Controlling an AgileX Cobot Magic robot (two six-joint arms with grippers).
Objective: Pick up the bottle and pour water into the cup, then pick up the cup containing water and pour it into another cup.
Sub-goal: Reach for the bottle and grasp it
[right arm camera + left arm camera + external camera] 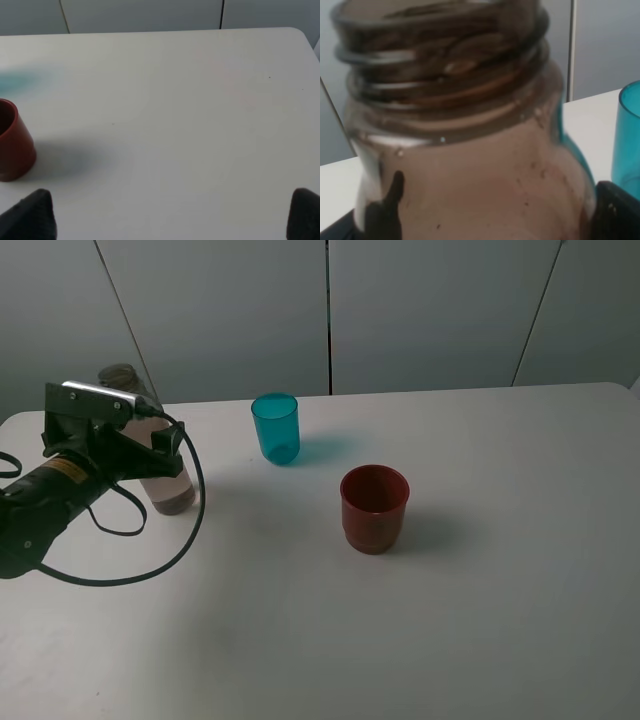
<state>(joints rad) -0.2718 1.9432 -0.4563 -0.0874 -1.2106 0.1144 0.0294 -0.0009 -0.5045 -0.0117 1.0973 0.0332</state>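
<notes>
left fingers (616, 212): mine, spread wide either side of the bottle (172, 490), whether they press it i cannot tell | bottle: upright, far left of high view | right fingers (30, 216): mine, wide apart, empty | teal cup (275, 427): upper middle | red cup (374, 508): centre

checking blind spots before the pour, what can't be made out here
Bottle, high view: partly hidden behind the left arm; left wrist view cuts off its base, water level unclear.
Teal cup, left wrist view: cut by the frame edge.
Red cup, right wrist view: cut by the frame edge.
Right gripper: only fingertips show.
</notes>
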